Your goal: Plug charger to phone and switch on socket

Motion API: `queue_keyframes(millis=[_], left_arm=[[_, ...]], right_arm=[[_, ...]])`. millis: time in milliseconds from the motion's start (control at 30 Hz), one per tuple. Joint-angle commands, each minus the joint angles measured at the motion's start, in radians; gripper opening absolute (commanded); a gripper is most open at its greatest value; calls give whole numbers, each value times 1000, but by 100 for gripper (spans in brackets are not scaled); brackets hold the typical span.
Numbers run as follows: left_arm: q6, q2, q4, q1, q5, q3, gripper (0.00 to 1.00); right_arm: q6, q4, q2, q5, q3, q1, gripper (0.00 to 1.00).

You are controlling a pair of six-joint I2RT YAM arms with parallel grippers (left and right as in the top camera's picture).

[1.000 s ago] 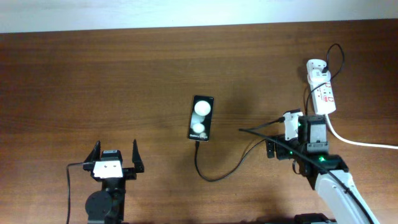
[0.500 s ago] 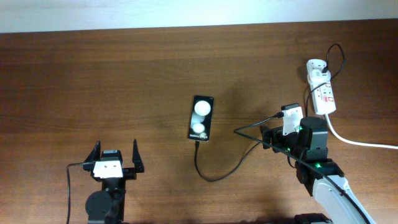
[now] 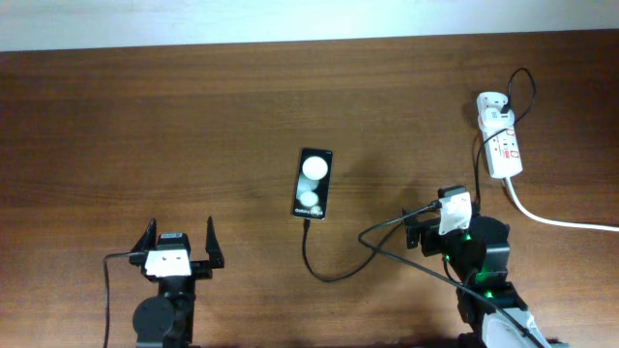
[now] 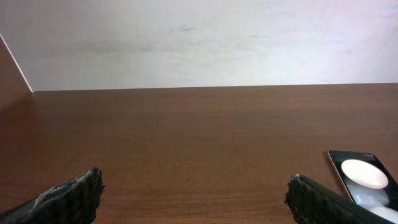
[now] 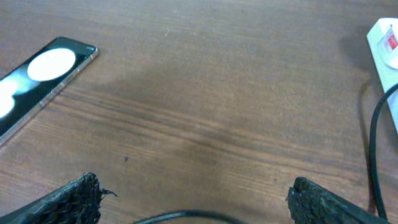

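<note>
With our right end effector (image 5: 193,186) spread and empty, we should pinch it closed, then press the switch on the socket (image 5: 385,43) ahead-right squarely.

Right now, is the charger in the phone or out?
Looks in: overhead, the charger ends at the near short edge of the phone. Seating too small to tell.

Left gripper (image 3: 181,242) pointed straight ahead, level, fingers (image 4: 68,198) spread wide, empty. Right gripper (image 5: 196,200) also wide apart, empty, tilted downward; right arm (image 3: 488,280) folded back, wrist angled forward-left.
</note>
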Motion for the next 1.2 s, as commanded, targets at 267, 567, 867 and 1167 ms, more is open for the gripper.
queue_keyframes(millis=[267, 567, 867, 1167], left_arm=[[15, -8, -5, 4, 7, -2, 99], [15, -8, -5, 4, 7, -2, 99], [16, -8, -5, 4, 7, -2, 99], [16, -8, -5, 4, 7, -2, 99]], right_arm=[[-7, 123, -112, -8, -122, 5, 99], [-7, -3, -218, -1, -131, 5, 99], [-7, -350, -603, 30, -131, 6, 99], [-3, -400, -851, 24, -131, 7, 99]])
